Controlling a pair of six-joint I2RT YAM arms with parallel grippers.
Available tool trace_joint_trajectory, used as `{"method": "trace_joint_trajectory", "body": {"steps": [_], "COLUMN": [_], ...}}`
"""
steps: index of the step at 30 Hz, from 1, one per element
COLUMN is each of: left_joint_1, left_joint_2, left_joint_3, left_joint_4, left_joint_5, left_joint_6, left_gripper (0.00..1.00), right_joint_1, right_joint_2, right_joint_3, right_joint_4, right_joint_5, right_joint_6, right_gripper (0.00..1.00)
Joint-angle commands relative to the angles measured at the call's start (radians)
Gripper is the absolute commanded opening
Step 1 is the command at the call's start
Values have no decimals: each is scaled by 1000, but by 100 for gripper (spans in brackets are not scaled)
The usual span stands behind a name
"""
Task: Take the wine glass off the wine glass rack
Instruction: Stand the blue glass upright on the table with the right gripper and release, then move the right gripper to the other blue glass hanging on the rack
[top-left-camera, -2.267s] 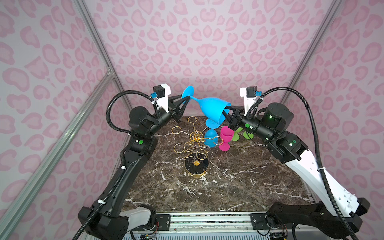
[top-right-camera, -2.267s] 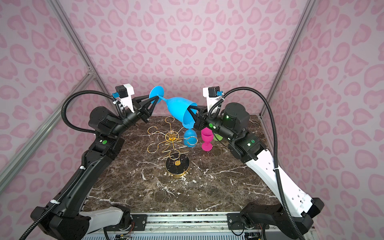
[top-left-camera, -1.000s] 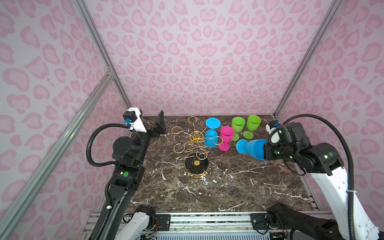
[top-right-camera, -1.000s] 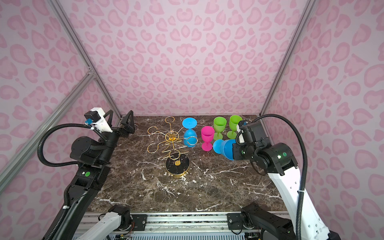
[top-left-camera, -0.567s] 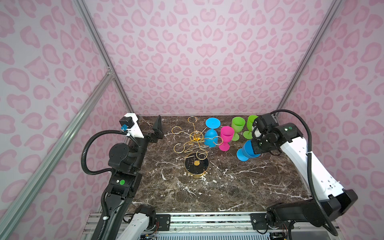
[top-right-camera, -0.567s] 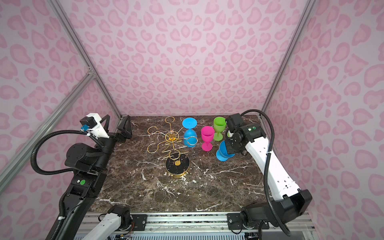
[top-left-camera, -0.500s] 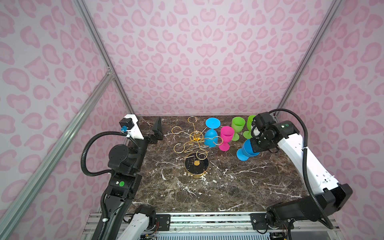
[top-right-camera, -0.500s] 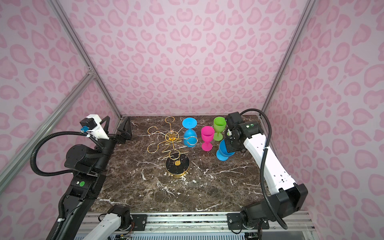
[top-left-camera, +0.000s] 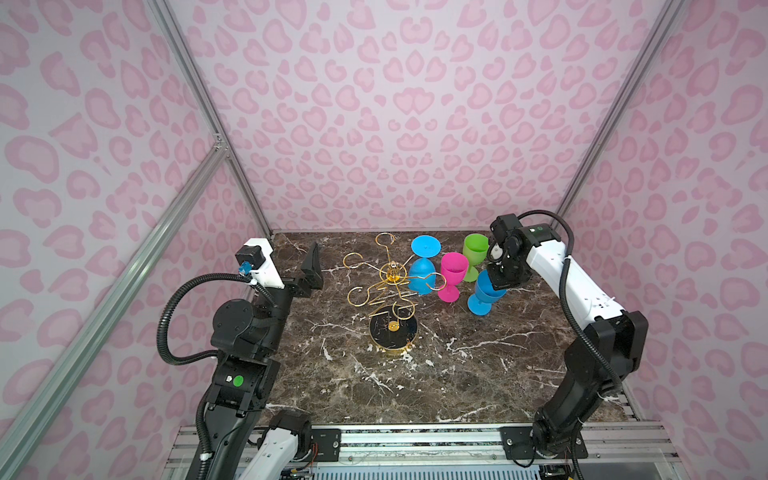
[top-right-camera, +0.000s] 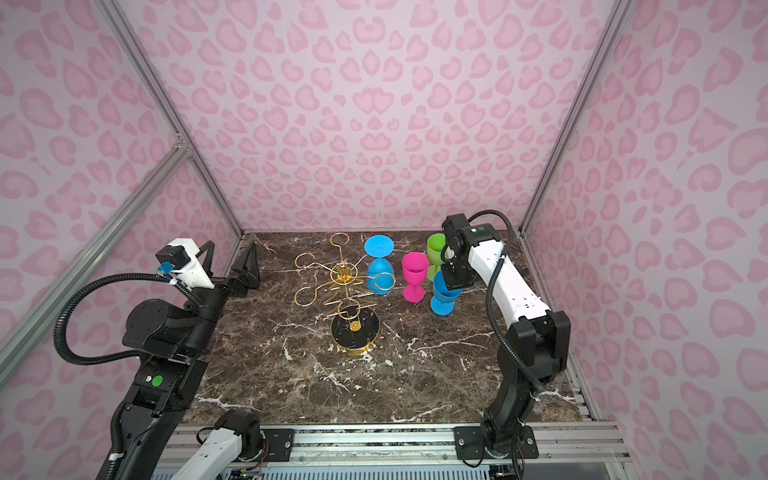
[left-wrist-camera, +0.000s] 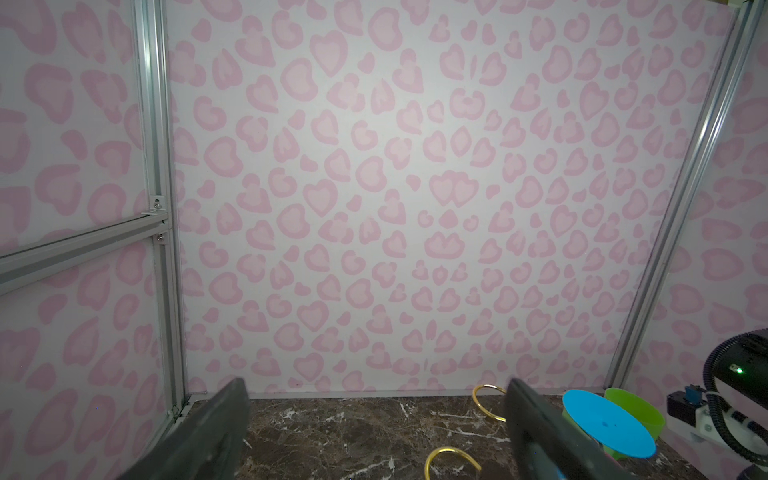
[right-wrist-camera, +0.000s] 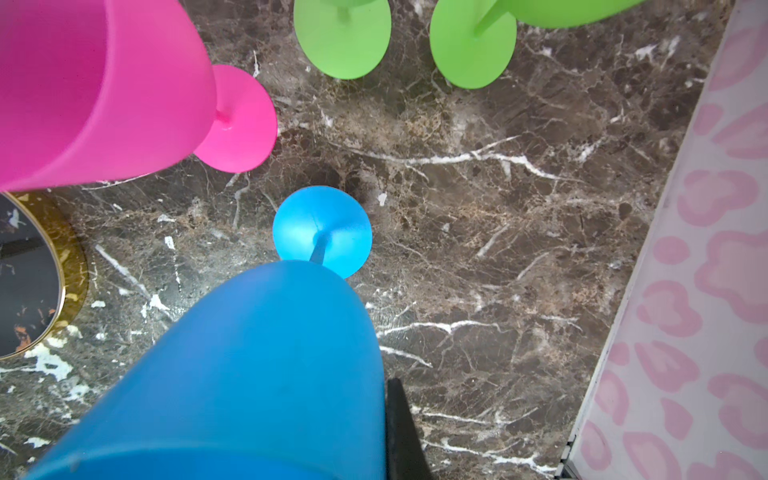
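As right tool (top-left-camera: 498, 283) grips wine glass (top-left-camera: 483, 291), wrist (top-left-camera: 512, 249) bent down

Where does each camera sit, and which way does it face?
Top views: high in front, facing down toward the pink back wall over the marble table; both arms, left gripper, right gripper show.
Left wrist: on the left arm, level, facing that wall; its two open black fingers show.
Right wrist: on the right arm, facing straight down; one black finger, gripping the upright blue plastic wine glass.
Shared: right wrist and top views show that glass and the round black base of the gold wire rack.
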Motion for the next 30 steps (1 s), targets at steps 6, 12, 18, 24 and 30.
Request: {"method": "trace_joint_trajectory", "body": {"steps": [6,12,18,24,30], "left_joint_1": [0,0,0,0,0], "left_joint_2": [-27,-33,-35,-35,-36], "left_joint_3": [-4,2,5,8,4], "left_joint_4": [-7,-12,-14,-13,-9], "left_joint_5": [-21,-21,-21,-19,-21], "left_joint_6": [7,7,10,8,2], "left_gripper": [97,97,97,97,97], "right_joint_1": [-9,-11,-11,-13,-13], "right_joint_2": [105,136,148,139,55], "right_joint_3": [67,77,104,178,257], "right_joint_4": [-11,-12,-28,-64,-72], "right_joint_5": [-4,-1,-8,-14,-88], "right_joint_6": [-33,-37,-39,-37,-22], "right_gripper": [0,2,12,20,19]}}
